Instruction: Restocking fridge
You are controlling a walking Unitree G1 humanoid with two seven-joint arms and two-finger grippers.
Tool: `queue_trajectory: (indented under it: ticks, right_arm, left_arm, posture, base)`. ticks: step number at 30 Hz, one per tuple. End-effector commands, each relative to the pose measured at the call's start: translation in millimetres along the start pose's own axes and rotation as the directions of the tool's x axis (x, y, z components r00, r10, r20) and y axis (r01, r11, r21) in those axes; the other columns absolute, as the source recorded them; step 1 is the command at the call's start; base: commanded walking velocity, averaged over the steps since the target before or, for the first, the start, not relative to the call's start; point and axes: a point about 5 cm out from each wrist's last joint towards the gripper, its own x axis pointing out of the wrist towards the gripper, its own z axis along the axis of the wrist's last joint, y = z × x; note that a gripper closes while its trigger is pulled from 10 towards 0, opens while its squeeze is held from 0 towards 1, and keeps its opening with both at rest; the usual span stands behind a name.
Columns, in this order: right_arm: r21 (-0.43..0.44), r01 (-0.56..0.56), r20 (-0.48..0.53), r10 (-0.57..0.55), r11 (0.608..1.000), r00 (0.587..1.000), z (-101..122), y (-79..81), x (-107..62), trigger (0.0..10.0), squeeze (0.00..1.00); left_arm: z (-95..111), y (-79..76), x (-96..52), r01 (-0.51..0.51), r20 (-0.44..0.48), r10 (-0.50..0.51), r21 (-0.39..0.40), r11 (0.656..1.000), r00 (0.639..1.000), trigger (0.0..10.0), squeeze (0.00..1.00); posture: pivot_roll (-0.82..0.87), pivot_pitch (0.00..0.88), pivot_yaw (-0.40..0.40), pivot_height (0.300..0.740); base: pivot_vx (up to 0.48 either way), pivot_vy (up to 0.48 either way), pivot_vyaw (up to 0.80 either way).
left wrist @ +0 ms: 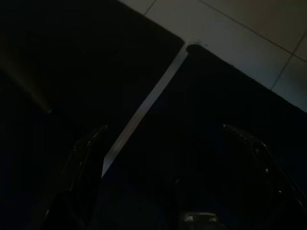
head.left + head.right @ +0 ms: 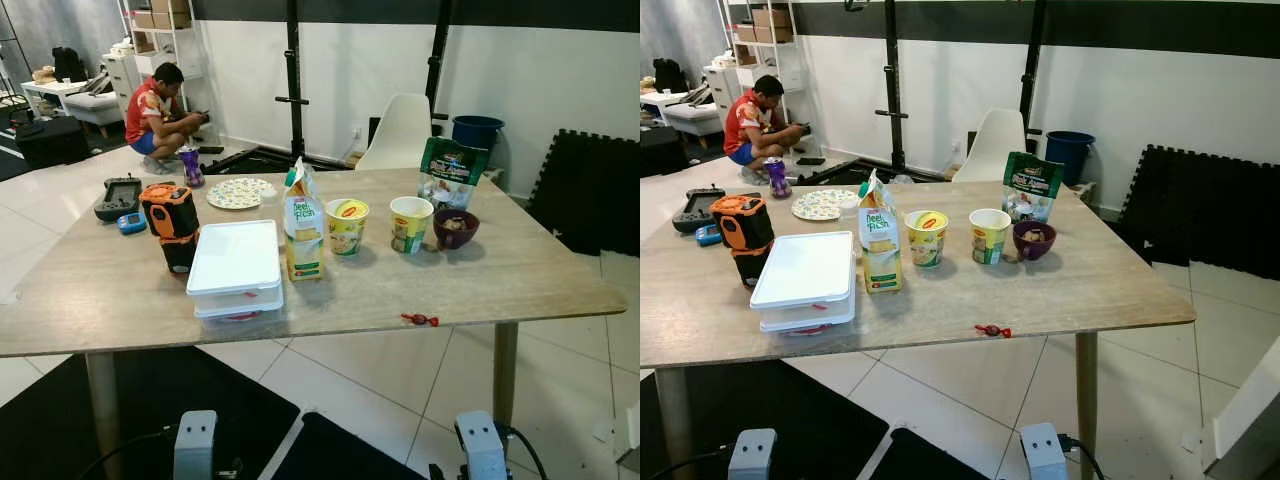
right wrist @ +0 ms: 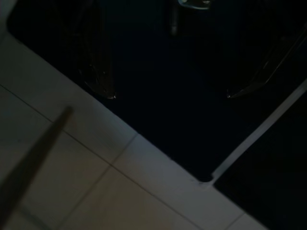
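Wooden table (image 2: 520,270): white lidded box (image 2: 236,258), juice carton (image 2: 303,222), two noodle cups (image 2: 347,226), bowl (image 2: 455,228).

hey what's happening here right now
Nothing is being handled yet. The robot stands facing a wooden table set with a juice carton, two noodle cups, a dark bowl, a snack bag and a white lidded box. Both arms hang low over black floor mats, left gripper and right gripper open and empty. A person crouches in the background.
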Motion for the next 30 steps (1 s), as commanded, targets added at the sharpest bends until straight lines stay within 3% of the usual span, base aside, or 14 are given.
queue_trajectory:
  ticks: [1, 8, 14, 30]
  right_arm:
    - [0.007, -0.001, -0.009, 0.001, 1.0, 1.0, -0.7, 0.6, 0.3, 10.0, 0.0]
    - [0.006, -0.003, -0.008, 0.003, 1.0, 1.0, 0.0, 0.6, 0.5, 10.0, 0.0]
    - [0.0, 0.004, -0.039, -0.004, 1.0, 0.999, -3.0, -0.8, 0.2, 10.0, 0.0]
    - [0.0, -0.001, -0.027, 0.001, 1.0, 1.0, -2.0, 1.3, 0.6, 10.0, 0.0]
  left_arm:
    - [-8.0, -0.6, -1.5, -0.006, -0.029, 0.006, -0.017, 1.0, 1.0, 10.0, 0.0]
    - [-8.3, -0.6, -1.5, -0.009, -0.029, 0.009, -0.023, 1.0, 1.0, 10.0, 0.0]
    - [-7.9, -0.9, -1.4, -0.013, -0.029, 0.012, -0.028, 1.0, 1.0, 10.0, 0.0]
    - [-8.7, 0.1, -1.7, -0.022, -0.031, 0.022, -0.021, 1.0, 0.999, 10.0, 0.0]
  posture:
    - [0.05, 0.078, 0.009, 0.734]
    - [0.05, 0.076, 0.009, 0.734]
    - [0.05, 0.077, 0.008, 0.734]
    - [0.05, 0.079, 0.009, 0.734]
  base:
    - [0.0, 0.0, 0.0]
    - [0.0, 0.0, 0.0]
    - [0.0, 0.0, -0.8]
    - [0.0, 0.0, 0.0]
